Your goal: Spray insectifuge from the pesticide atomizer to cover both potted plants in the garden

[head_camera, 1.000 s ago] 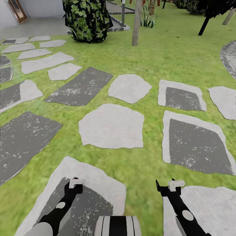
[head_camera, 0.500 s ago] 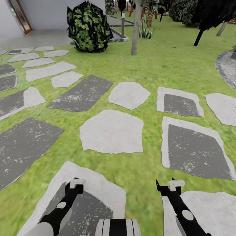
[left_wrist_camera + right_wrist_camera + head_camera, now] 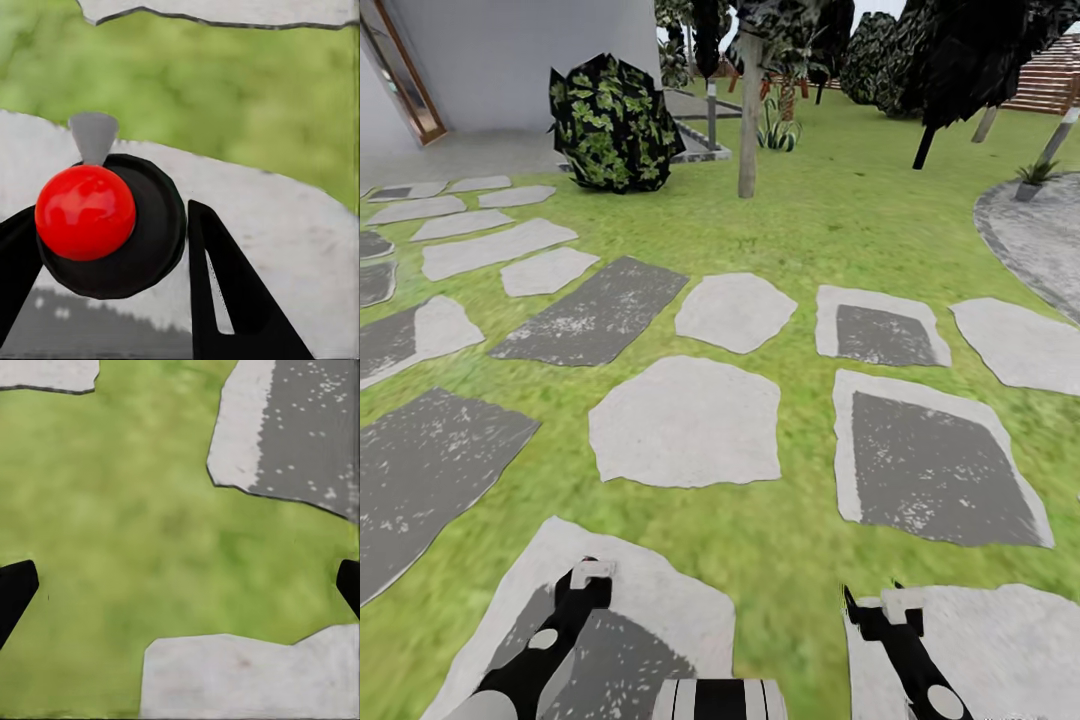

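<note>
Robot on the garden lawn (image 3: 830,230) among flat stepping stones (image 3: 685,420), pale and dark grey, grass between them. Both arms low at the near edge of the head view: left gripper (image 3: 588,575) over a pale stone with a dark patch, right gripper (image 3: 880,612) at the edge of another pale stone. Right wrist view: the two black fingers (image 3: 15,589) sit at opposite edges, spread wide, holding nothing, grass and stone below. Left wrist view: black fingers (image 3: 225,292) apart, the pesticide atomizer gripped between them, a red ball on its round black part (image 3: 86,211). Ahead: dark leafy bush (image 3: 612,122) by a grey wall, a tree trunk (image 3: 748,110), dark trees behind, round stone patio (image 3: 1040,240) to the right with a small spiky plant (image 3: 1036,175) at its edge. Spray bottle in the left gripper, a potted plant in sight at the patio edge.
</note>
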You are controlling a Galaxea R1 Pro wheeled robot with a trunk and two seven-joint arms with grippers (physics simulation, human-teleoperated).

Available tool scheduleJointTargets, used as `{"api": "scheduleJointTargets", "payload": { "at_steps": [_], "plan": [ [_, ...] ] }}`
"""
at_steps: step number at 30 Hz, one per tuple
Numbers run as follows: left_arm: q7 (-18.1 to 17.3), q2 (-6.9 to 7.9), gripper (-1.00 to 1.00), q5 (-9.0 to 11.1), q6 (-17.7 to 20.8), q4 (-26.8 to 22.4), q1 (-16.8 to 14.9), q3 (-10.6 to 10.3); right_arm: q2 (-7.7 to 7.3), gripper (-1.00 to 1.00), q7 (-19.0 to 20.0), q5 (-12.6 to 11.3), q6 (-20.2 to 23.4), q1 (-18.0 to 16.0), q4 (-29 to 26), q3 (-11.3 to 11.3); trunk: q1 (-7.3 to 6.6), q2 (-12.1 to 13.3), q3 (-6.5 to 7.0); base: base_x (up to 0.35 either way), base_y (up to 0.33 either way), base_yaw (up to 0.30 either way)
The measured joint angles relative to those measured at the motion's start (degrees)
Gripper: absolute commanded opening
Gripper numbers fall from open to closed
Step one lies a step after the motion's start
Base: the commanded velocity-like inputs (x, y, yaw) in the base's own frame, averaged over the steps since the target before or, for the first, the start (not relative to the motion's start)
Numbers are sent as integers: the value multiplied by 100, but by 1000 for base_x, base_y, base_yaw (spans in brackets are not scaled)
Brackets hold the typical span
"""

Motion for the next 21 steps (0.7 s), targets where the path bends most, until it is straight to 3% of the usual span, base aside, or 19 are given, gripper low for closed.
{"api": "scheduleJointTargets", "payload": {
  "at_steps": [6,12,21],
  "plan": [
    [27,-40,-100,-125,105,6,382,20,-31,100,-3,-6,-425,212,467,-8,-15,8,172,0,0,-232],
    [52,-96,-100,-109,121,5,483,40,-32,100,2,-11,-718,240,982,-9,-31,16,345,0,0,-216],
    [64,-112,-100,-99,131,24,540,51,-17,100,-3,-7,-741,241,1064,-9,-54,28,559,0,0,-25]
  ]
}}
